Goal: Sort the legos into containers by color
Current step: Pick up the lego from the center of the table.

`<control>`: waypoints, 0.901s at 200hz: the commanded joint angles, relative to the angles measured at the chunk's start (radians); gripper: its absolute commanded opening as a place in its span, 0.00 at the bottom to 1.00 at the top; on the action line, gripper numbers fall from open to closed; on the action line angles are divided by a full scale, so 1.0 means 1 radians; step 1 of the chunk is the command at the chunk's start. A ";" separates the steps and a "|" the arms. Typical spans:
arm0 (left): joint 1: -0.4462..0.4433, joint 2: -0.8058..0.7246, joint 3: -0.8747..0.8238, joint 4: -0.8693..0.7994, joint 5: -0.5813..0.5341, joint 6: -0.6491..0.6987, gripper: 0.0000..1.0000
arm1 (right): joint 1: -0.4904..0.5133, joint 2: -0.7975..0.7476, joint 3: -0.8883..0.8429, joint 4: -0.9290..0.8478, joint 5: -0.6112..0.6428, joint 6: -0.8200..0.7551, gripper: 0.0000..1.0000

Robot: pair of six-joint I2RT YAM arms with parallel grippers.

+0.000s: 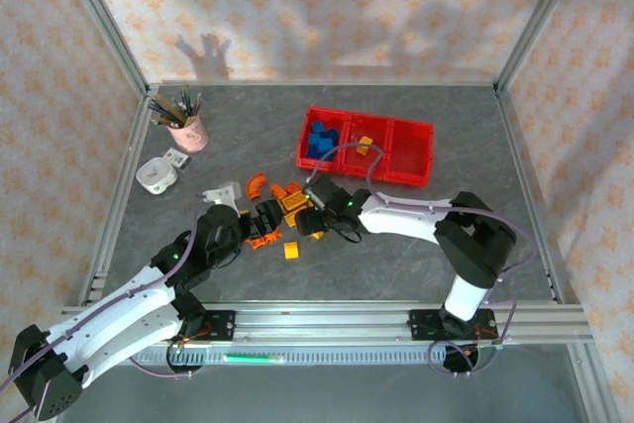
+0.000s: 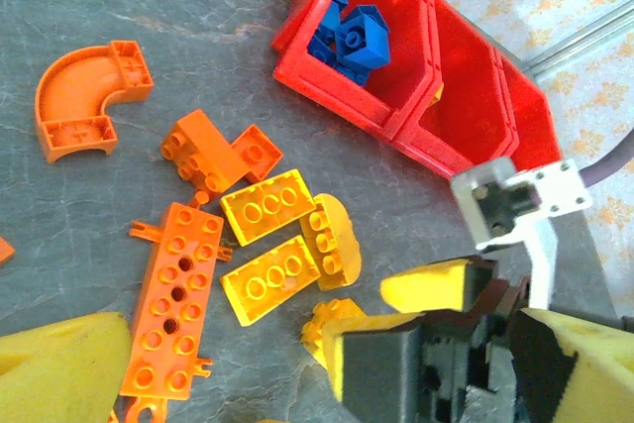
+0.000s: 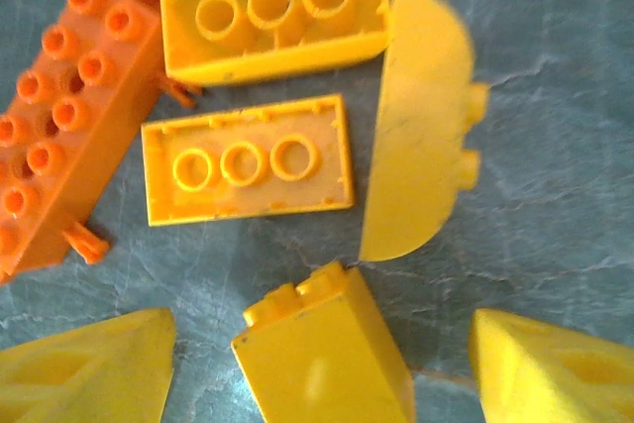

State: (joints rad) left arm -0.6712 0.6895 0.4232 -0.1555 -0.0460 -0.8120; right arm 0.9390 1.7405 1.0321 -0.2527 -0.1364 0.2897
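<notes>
Orange and yellow legos [image 1: 277, 210] lie scattered in front of the red containers [image 1: 411, 177]. The left bin holds blue blocks [image 2: 347, 37], and a yellow piece [image 1: 364, 144] sits in the middle bin. My right gripper [image 3: 322, 373] is open low over the pile, with a yellow block [image 3: 327, 354] lying between its pads, apart from both. Just beyond it lie two flat yellow bricks [image 3: 248, 160], a yellow half-round piece [image 3: 416, 126] and a long orange brick [image 2: 178, 304]. My left gripper [image 2: 322, 378] is open beside the pile, facing the right gripper [image 2: 416, 334]. An orange arch [image 2: 84, 96] lies off to the left.
A pink cup of pencils [image 1: 186, 128] and a small white round object [image 1: 156, 175] stand at the back left. A white part [image 1: 223, 192] lies near the left gripper [image 1: 253, 225]. A lone yellow block [image 1: 291, 251] sits toward the front. Metal frame rails border the table.
</notes>
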 commanded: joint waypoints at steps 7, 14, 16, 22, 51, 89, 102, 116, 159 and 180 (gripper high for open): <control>0.009 -0.025 -0.009 -0.048 -0.035 -0.010 0.99 | 0.028 0.019 0.009 -0.007 0.003 -0.013 0.74; 0.009 -0.028 -0.011 -0.047 -0.035 -0.011 0.99 | 0.034 0.018 0.004 -0.012 0.015 -0.009 0.73; 0.009 -0.029 -0.012 -0.047 -0.035 -0.011 0.99 | 0.036 0.017 0.003 -0.014 0.020 -0.007 0.72; 0.009 -0.030 -0.014 -0.047 -0.035 -0.013 0.99 | 0.043 0.016 0.000 -0.018 0.037 0.000 0.71; 0.010 -0.027 -0.021 -0.035 -0.034 -0.013 0.99 | 0.056 0.023 -0.004 -0.029 0.070 0.013 0.65; 0.010 -0.024 -0.013 -0.036 -0.031 -0.009 0.99 | 0.061 0.051 0.014 -0.045 0.114 0.023 0.55; 0.010 -0.024 -0.012 -0.037 -0.031 -0.007 0.99 | 0.061 0.060 0.020 -0.053 0.128 0.027 0.52; 0.010 -0.024 -0.009 -0.039 -0.031 -0.007 0.99 | 0.062 0.062 0.020 -0.055 0.136 0.029 0.47; 0.009 -0.021 0.003 -0.033 -0.022 0.000 0.99 | 0.061 0.040 0.016 -0.069 0.151 0.033 0.36; 0.011 -0.012 0.009 -0.022 -0.010 0.005 0.99 | 0.061 -0.011 0.004 -0.067 0.151 0.041 0.33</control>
State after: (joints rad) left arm -0.6712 0.6701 0.4103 -0.1761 -0.0608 -0.8143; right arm 0.9943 1.7939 1.0325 -0.2890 -0.0257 0.3172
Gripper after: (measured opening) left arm 0.992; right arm 0.343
